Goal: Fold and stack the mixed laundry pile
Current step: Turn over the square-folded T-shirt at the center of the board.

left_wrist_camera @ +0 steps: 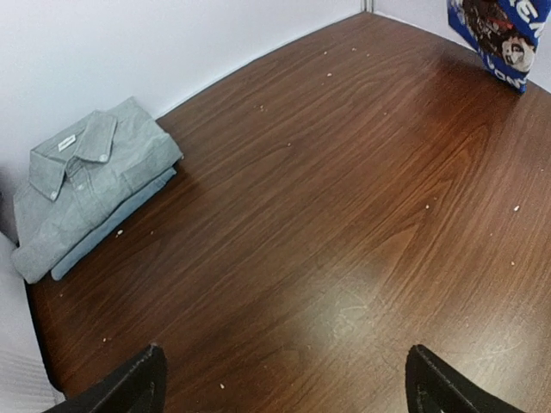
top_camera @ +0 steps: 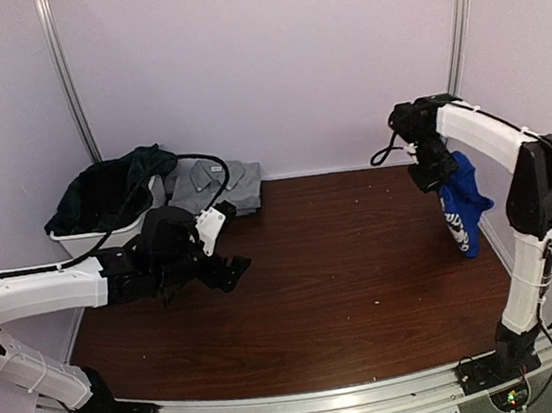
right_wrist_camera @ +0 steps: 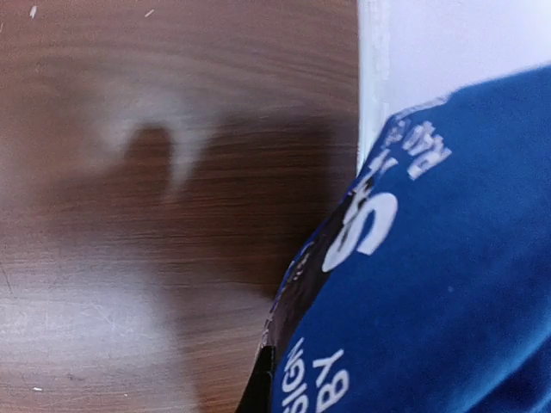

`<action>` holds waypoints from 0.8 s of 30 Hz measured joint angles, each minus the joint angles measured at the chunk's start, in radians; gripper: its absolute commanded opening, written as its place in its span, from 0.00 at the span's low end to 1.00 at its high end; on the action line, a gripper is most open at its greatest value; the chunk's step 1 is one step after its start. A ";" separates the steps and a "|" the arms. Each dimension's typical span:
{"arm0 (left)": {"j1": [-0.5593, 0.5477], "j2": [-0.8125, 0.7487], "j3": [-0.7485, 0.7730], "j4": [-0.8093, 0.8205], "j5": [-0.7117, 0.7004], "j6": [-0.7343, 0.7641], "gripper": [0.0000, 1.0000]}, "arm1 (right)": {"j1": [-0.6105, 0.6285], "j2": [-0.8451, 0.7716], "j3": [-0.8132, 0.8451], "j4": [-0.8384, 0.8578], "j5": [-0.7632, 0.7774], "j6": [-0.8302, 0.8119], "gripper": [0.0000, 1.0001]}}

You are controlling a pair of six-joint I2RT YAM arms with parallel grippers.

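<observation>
The right claw (top_camera: pixel 431 175) is pressed together on a blue T-shirt (top_camera: pixel 463 209), which hangs limp from it above the right side of the table (top_camera: pixel 345 279), near the wall, printed lettering showing. The left claw (top_camera: pixel 226 271) is spread wide and empty, low over the left of the table. A grey shirt (top_camera: pixel 218 185) lies folded at the back left, just beside the basket (top_camera: pixel 98 231), where the dark pile (top_camera: pixel 112 181) sits heaped over the rim. The T-shirt looks light and soft; it will likely sag and bunch from a single pinch. Taking hold at a shoulder seam or hem corner with each claw should let it spread flat for folding.
</observation>
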 measured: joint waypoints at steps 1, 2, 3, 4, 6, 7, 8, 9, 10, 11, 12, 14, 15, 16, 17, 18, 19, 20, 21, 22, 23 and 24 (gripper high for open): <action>0.004 -0.007 -0.004 -0.014 -0.010 -0.011 0.98 | 0.056 0.077 0.022 -0.014 0.019 0.006 0.00; 0.009 -0.016 -0.007 -0.030 -0.019 -0.025 0.98 | 0.109 0.151 0.045 -0.029 0.034 0.016 0.00; 0.015 -0.023 -0.009 -0.041 -0.023 -0.036 0.98 | 0.159 0.216 0.063 -0.040 0.039 0.022 0.00; 0.026 -0.034 -0.010 -0.057 -0.025 -0.052 0.98 | 0.219 0.296 0.089 -0.050 0.043 0.029 0.00; 0.060 -0.066 -0.011 -0.089 -0.025 -0.090 0.98 | 0.340 0.444 0.145 -0.063 0.042 0.044 0.00; 0.081 -0.085 -0.011 -0.102 -0.025 -0.111 0.98 | 0.398 0.510 0.176 -0.072 0.037 0.049 0.00; 0.099 -0.102 -0.011 -0.110 -0.026 -0.126 0.98 | 0.451 0.565 0.208 -0.082 0.030 0.053 0.00; 0.121 -0.127 -0.011 -0.122 -0.027 -0.147 0.98 | 0.500 0.615 0.241 -0.089 0.024 0.059 0.00; 0.134 -0.145 -0.011 -0.131 -0.029 -0.162 0.98 | 0.550 0.650 0.273 -0.105 0.045 0.068 0.00; 0.152 -0.167 -0.011 -0.143 -0.032 -0.180 0.98 | 0.588 0.661 0.296 -0.127 0.039 0.073 0.00; 0.163 -0.182 -0.011 -0.152 -0.034 -0.193 0.98 | 0.621 0.664 0.312 -0.135 0.018 0.076 0.00; 0.178 -0.203 -0.010 -0.169 -0.036 -0.219 0.98 | 0.669 0.664 0.338 -0.132 -0.015 0.089 0.04; 0.182 -0.206 -0.009 -0.180 -0.037 -0.229 0.98 | 0.687 0.664 0.346 -0.132 -0.029 0.095 0.08; 0.188 -0.208 -0.008 -0.192 -0.038 -0.241 0.98 | 0.702 0.664 0.354 -0.132 -0.045 0.103 0.15; 0.192 -0.208 -0.007 -0.204 -0.038 -0.251 0.98 | 0.712 0.664 0.357 -0.129 -0.061 0.111 0.26; 0.196 -0.208 -0.006 -0.214 -0.037 -0.262 0.98 | 0.722 0.664 0.359 -0.125 -0.080 0.119 0.33; 0.203 -0.208 -0.005 -0.223 -0.036 -0.271 0.98 | 0.731 0.664 0.362 -0.116 -0.101 0.125 0.38; 0.212 -0.208 -0.003 -0.232 -0.034 -0.280 0.98 | 0.738 0.661 0.370 -0.109 -0.117 0.130 0.42; 0.223 -0.208 -0.002 -0.238 -0.030 -0.288 0.98 | 0.742 0.653 0.372 -0.098 -0.147 0.138 0.47; 0.235 -0.207 0.002 -0.245 -0.026 -0.295 0.98 | 0.745 0.641 0.372 -0.071 -0.182 0.139 0.52; 0.245 -0.205 0.008 -0.250 -0.020 -0.300 0.98 | 0.748 0.624 0.372 -0.037 -0.224 0.138 0.57; 0.256 -0.200 0.016 -0.253 -0.013 -0.305 0.98 | 0.748 0.602 0.367 -0.005 -0.259 0.141 0.59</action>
